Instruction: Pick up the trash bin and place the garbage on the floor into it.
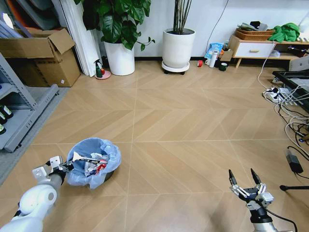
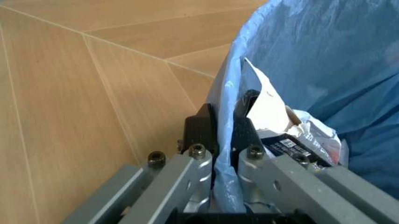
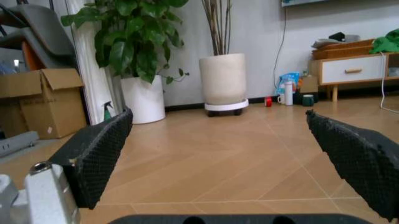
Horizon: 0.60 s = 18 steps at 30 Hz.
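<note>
One trash bin (image 1: 93, 163) on the floor (image 1: 183, 125) at lower left, several garbage pieces (image 1: 94, 166) inside (exact count unclear), left gripper (image 2: 223, 135) clamped on its bag-lined rim, right gripper (image 1: 246, 182) spread wide, empty, low at right.

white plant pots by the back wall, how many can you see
2. One white pot holds the leafy plant, beside the spray bottle. The other pot, with thin stems, stands on a wheeled base further toward the robot's right. None seem hidden.
</note>
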### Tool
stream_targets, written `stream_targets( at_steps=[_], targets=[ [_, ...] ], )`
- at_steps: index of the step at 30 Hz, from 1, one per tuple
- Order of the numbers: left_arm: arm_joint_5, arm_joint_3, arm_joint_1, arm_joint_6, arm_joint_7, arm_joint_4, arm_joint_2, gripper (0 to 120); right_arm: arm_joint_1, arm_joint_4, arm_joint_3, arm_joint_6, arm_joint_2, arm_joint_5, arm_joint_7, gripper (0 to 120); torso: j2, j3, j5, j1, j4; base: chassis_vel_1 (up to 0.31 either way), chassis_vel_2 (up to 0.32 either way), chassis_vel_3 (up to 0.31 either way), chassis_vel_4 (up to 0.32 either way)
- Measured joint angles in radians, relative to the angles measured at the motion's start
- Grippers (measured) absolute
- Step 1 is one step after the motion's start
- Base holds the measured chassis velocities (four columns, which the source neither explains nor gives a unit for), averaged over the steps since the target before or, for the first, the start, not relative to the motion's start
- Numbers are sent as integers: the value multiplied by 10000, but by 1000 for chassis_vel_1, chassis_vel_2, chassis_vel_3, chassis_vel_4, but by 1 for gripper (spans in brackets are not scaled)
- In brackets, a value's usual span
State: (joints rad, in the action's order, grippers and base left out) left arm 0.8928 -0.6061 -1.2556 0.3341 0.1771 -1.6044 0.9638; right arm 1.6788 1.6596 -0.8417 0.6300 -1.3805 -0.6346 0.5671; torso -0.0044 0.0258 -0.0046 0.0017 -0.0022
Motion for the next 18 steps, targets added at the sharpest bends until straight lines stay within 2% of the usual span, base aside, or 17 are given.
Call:
stream_targets(
  at_steps=[10,11,13,16,18],
  targets=[
    [82,109,553,-26,-200,749,-18,1,-237,-156,220,-65,109,20,-79,100,0,0,0,0,1,0,0,0,0],
    [92,111,587,-28,-203,794,-28,8,-270,-188,248,-77,131,20,-94,100,0,-1,1,0,1,0,0,0,0],
    [98,131,614,-29,-203,824,-46,11,-285,-210,259,-81,143,20,-105,100,0,-1,2,0,1,0,0,0,0],
    [98,202,649,-21,-202,892,-62,26,-333,-290,277,-85,166,17,-112,100,0,-1,1,0,3,0,0,0,0],
    [98,207,654,-17,-200,897,-62,30,-346,-305,285,-85,169,15,-113,100,0,-1,1,0,2,0,0,0,0]
  ],
)
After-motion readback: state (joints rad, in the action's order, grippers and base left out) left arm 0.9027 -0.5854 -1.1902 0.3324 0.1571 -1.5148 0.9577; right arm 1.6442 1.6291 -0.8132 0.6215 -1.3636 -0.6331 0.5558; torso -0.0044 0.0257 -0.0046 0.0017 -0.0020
